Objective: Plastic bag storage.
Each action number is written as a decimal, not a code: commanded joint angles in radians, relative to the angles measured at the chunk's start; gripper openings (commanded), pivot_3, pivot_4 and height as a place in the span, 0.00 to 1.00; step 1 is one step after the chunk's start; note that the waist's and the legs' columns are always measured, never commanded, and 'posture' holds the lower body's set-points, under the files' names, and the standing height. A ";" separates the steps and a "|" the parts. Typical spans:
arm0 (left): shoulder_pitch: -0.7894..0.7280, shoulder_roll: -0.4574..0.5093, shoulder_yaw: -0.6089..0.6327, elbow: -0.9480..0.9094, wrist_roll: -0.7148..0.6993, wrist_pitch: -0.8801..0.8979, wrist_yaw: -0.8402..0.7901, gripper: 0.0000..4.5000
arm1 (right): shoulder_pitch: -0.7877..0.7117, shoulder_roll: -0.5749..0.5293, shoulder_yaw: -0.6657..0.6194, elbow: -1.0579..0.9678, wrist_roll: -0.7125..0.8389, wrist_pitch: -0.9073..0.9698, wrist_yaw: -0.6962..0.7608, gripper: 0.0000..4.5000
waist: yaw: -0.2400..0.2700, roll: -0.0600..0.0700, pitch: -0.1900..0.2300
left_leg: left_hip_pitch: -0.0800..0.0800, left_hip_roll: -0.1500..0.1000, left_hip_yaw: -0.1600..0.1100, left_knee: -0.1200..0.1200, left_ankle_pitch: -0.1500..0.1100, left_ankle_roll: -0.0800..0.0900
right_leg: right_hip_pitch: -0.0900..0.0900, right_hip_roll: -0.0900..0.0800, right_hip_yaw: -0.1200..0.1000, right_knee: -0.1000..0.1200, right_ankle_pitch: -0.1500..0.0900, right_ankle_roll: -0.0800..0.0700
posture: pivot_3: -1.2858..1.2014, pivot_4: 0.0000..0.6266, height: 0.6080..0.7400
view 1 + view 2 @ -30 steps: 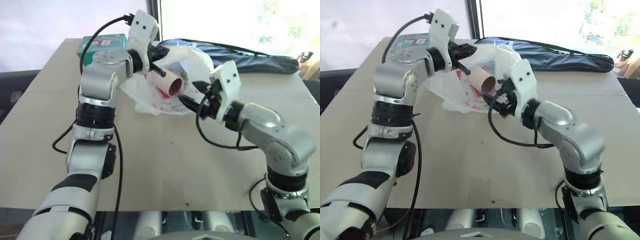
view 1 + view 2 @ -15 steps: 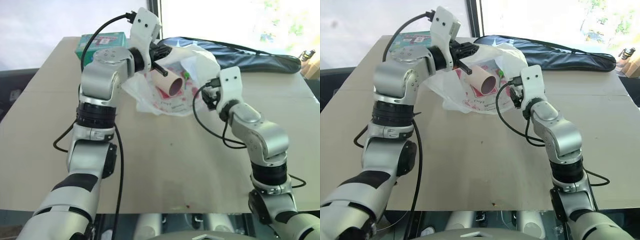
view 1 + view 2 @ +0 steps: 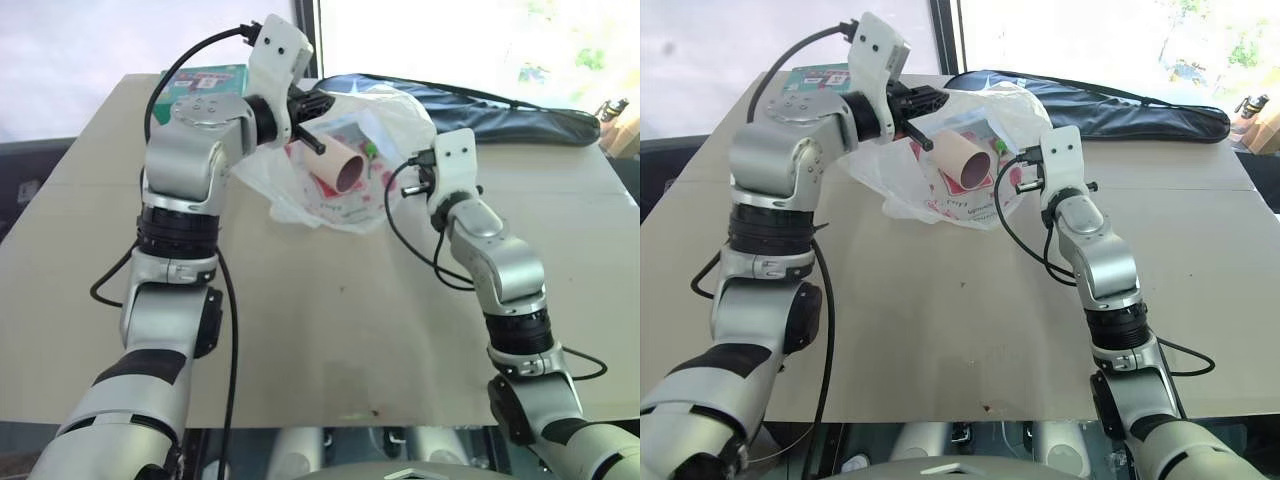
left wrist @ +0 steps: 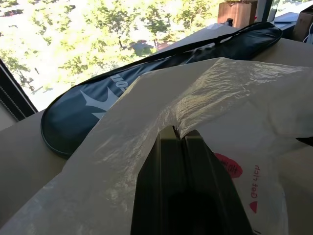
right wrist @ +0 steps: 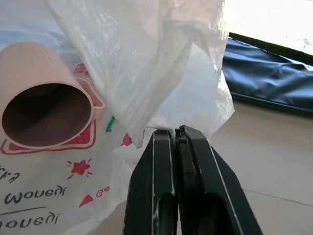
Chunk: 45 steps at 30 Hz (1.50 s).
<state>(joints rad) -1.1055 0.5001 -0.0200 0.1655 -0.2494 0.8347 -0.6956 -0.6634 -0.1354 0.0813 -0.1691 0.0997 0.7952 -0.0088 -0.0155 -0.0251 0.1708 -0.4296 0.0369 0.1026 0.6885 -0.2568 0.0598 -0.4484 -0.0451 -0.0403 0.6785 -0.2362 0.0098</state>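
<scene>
The plastic bag [image 3: 335, 205] is thin, translucent white with red print, and lies crumpled at the far middle of the table. A pink cup [image 3: 338, 166] lies on its side inside the bag's mouth, opening toward me. My left gripper [image 4: 178, 133] is shut, pinching the bag's upper edge and holding it lifted above the cup. My right gripper [image 5: 175, 131] is shut on the bag's right-hand edge, just beside the cup [image 5: 46, 100]. In the eye views that right gripper [image 3: 413, 180] sits at the bag's right side.
A long black zippered racket cover [image 3: 505, 115] lies along the table's far edge behind the bag. A green box [image 3: 205, 80] stands at the far left corner behind my left arm. The near half of the tan table [image 3: 330, 340] is bare.
My right arm has drawn back to the bag's right edge and its gripper is now shut on the plastic. The left gripper has stayed where it was, holding the bag.
</scene>
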 commanded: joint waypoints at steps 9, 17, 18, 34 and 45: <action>-0.005 0.255 0.454 -0.005 -0.530 0.548 -0.208 0.80 | 0.008 -0.005 -0.046 -0.126 0.043 -0.016 0.094 0.00 | -0.017 0.000 0.000 | 0.001 0.000 -0.001 0.000 0.000 0.000 | 0.001 0.000 0.000 0.000 0.000 0.000 | 0.52 0.24 1.00; 0.548 0.425 0.588 -0.219 -0.603 0.542 -0.272 0.80 | 0.014 0.000 -0.035 -0.160 0.075 0.005 0.143 0.00 | -0.025 -0.001 -0.001 | 0.007 0.001 0.003 -0.003 0.000 -0.001 | 0.003 -0.004 0.003 0.001 0.000 0.000 | 0.52 0.24 1.00; 0.597 0.405 0.593 -0.247 -0.603 0.534 -0.249 0.80 | 0.014 0.000 -0.035 -0.160 0.077 0.006 0.146 0.00 | -0.021 -0.001 -0.001 | 0.007 0.001 0.002 -0.003 0.000 -0.001 | 0.003 -0.004 0.003 0.001 0.000 0.000 | 0.52 0.24 1.00; 0.570 -0.026 0.480 -0.502 -0.594 0.453 0.277 0.75 | 0.012 -0.020 -0.038 -0.181 0.073 0.056 0.163 0.00 | 0.002 -0.004 -0.003 | 0.014 -0.001 0.000 -0.003 0.000 -0.001 | 0.012 -0.006 0.000 0.000 0.000 -0.001 | 0.52 0.24 1.00; 0.287 -0.139 0.719 -0.319 -0.940 0.415 0.524 0.01 | -0.206 -0.006 -0.320 -0.102 0.332 0.093 0.222 0.00 | 0.003 -0.004 0.000 | 0.012 0.000 -0.002 -0.002 0.000 -0.001 | 0.012 -0.005 -0.001 0.000 0.000 -0.001 | 0.52 0.24 1.00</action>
<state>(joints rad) -0.7367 0.3320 0.6217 -0.1775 -1.0721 1.2788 -0.2159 -0.7855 -0.1406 -0.1464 -0.2494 0.3397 0.8916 0.1953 -0.0126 -0.0296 0.1709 -0.4172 0.0367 0.0999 0.6878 -0.2565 0.0588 -0.4364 -0.0502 -0.0422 0.6793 -0.2356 0.0087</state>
